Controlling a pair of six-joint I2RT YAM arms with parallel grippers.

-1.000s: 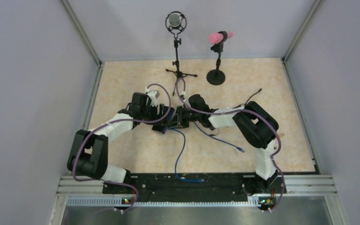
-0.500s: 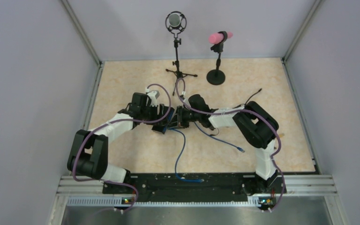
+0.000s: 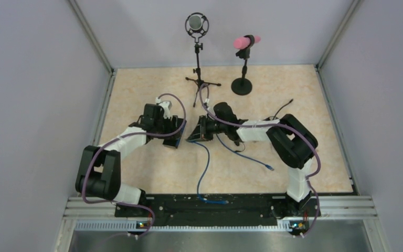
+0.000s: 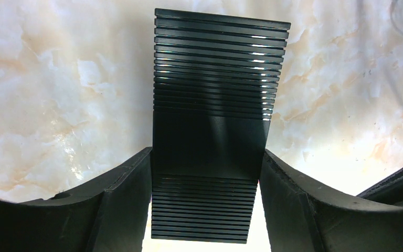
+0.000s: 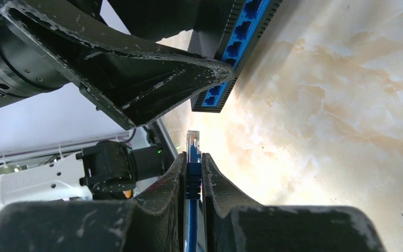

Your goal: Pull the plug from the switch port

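Tabletop, plug (just freed) off switch

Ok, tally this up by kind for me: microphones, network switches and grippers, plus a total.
Microphones: 2, the grey microphone and the pink microphone
Network switches: 1, the switch
Grippers: 2, the left gripper clamped on the switch, the right gripper pinching the plug
Total: 5
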